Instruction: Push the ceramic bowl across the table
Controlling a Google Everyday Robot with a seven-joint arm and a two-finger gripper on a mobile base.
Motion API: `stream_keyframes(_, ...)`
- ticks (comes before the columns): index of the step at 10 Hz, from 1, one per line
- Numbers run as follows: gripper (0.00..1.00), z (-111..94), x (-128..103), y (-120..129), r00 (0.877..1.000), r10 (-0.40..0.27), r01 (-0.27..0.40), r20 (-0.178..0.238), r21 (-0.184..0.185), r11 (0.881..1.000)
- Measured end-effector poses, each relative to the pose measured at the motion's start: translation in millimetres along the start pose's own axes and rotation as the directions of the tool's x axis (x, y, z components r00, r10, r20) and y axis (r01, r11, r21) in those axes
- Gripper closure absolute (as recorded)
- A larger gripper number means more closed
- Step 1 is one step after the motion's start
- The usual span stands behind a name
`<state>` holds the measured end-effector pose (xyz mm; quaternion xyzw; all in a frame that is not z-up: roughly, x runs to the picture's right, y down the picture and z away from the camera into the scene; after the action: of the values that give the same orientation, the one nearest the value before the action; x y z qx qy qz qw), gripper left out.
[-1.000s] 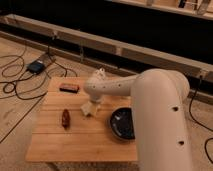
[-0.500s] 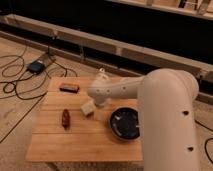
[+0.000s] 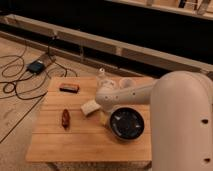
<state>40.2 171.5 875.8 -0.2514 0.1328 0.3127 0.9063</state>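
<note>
The ceramic bowl (image 3: 126,123) is wide, shallow and glossy black, and sits on the right part of the light-wood plank table (image 3: 60,142), near the front edge. My white arm reaches in from the right across the table's back half. My gripper (image 3: 104,116) hangs down from the wrist, right at the bowl's left rim. I cannot tell whether it touches the rim. The large arm segment at the right hides the table's right edge.
A beige block (image 3: 89,107) lies just left of the gripper. A brown oblong item (image 3: 65,118) and a dark flat bar (image 3: 69,87) lie on the table's left half. A small white cup (image 3: 126,83) stands behind the arm. Cables and a black box (image 3: 36,66) lie on the floor at the left.
The wrist and gripper have moved across to the bowl's left side. The big arm segment has shifted right, uncovering more of the bowl. The other items have not moved.
</note>
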Motion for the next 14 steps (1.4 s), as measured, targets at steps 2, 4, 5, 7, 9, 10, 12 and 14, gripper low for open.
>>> stream_keyframes(2,0.20,0,22,-1,0.999,0.035,-0.035,-0.017,-0.001,0.999)
stream_keyframes(4,0.20,0,37,0,0.998,0.059,-0.059,-0.029,-0.004,0.998)
stream_keyframes(5,0.20,0,44,1,0.997,0.068,-0.068,-0.035,-0.007,0.998)
stream_keyframes(7,0.20,0,56,5,0.995,0.083,-0.084,-0.049,-0.012,0.996)
stream_keyframes(9,0.20,-1,68,8,0.993,0.097,-0.098,-0.065,-0.013,0.995)
stream_keyframes(10,0.20,-2,76,10,0.992,0.106,-0.108,-0.073,-0.013,0.994)
stream_keyframes(12,0.20,-3,88,13,0.989,0.123,-0.124,-0.086,-0.010,0.992)
stream_keyframes(14,0.20,-6,101,15,0.985,0.140,-0.141,-0.098,-0.005,0.990)
